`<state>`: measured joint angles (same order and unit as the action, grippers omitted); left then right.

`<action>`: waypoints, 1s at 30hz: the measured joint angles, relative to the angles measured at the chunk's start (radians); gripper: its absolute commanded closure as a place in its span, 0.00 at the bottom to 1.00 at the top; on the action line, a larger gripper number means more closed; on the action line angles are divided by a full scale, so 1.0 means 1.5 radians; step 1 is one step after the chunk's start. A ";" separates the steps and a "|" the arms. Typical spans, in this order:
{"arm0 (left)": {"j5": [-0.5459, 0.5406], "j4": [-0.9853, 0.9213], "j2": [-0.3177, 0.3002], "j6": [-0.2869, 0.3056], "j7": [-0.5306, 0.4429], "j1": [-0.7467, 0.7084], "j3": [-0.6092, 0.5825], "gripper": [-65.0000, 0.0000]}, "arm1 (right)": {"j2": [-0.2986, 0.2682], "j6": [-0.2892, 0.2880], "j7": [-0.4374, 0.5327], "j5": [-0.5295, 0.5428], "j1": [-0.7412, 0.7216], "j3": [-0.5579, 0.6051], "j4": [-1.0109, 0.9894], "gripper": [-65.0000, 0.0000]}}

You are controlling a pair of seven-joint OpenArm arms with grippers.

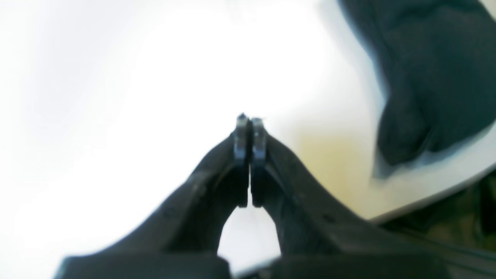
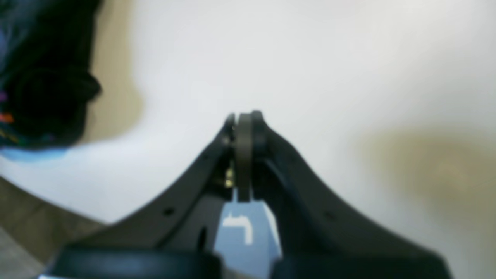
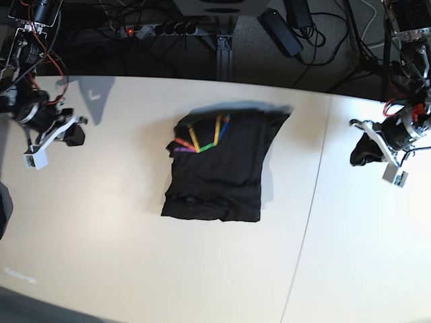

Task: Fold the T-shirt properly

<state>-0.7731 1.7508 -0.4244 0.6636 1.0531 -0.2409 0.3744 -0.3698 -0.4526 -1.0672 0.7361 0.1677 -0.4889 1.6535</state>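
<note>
The black T-shirt (image 3: 214, 168) lies folded into a rough rectangle on the middle of the white table (image 3: 121, 222), its rainbow line print (image 3: 200, 138) facing up near the far left corner. My left gripper (image 3: 362, 151) hangs over the table's right end, well clear of the shirt, jaws shut and empty (image 1: 248, 121); the shirt (image 1: 438, 77) shows at the upper right of its wrist view. My right gripper (image 3: 72, 132) hangs over the left end, also shut and empty (image 2: 244, 116); the shirt (image 2: 42, 77) shows at the left of its wrist view.
A seam (image 3: 313, 202) runs across the table to the right of the shirt. Behind the table's far edge lie a power strip (image 3: 158, 29), cables and a black adapter (image 3: 281, 30). The table's edge (image 1: 426, 203) shows close to the left gripper.
</note>
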 measured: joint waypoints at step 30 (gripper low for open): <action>0.123 -0.192 -0.003 -0.003 -0.063 -0.317 0.046 1.00 | 0.070 0.000 -0.017 0.031 0.378 -0.043 -0.035 1.00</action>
<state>-0.5884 1.4631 -0.4290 0.6594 0.9588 -0.7170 0.4435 -0.2642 -0.4522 -1.0927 0.7830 0.7349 -0.5541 1.6016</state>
